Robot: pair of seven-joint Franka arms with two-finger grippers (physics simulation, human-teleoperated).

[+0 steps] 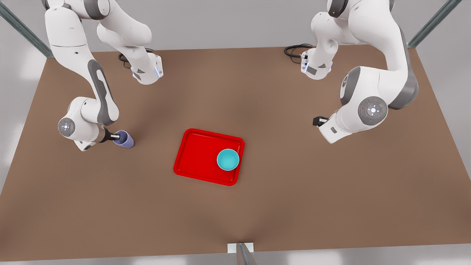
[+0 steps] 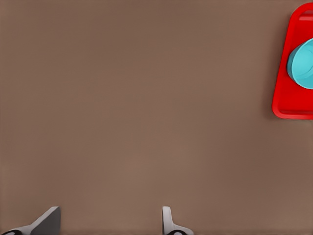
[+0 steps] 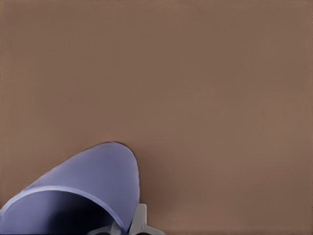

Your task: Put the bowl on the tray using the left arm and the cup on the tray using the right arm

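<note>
1. At the left of the front view we see the right pincer (image 1: 117,137) gripping the rim of the lavender cup (image 1: 123,140), which is upright at the table (image 1: 257,213) surface.
2. At frame centre, we find the red tray (image 1: 198,154) lying flat on the table. The teal bowl (image 1: 227,159) sits upright inside it, near its right rim.
3. At the right, we see the left pincer (image 1: 316,121) above bare table, well apart from the tray; its fingers (image 2: 168,223) are spread wide and hold nothing.
</note>
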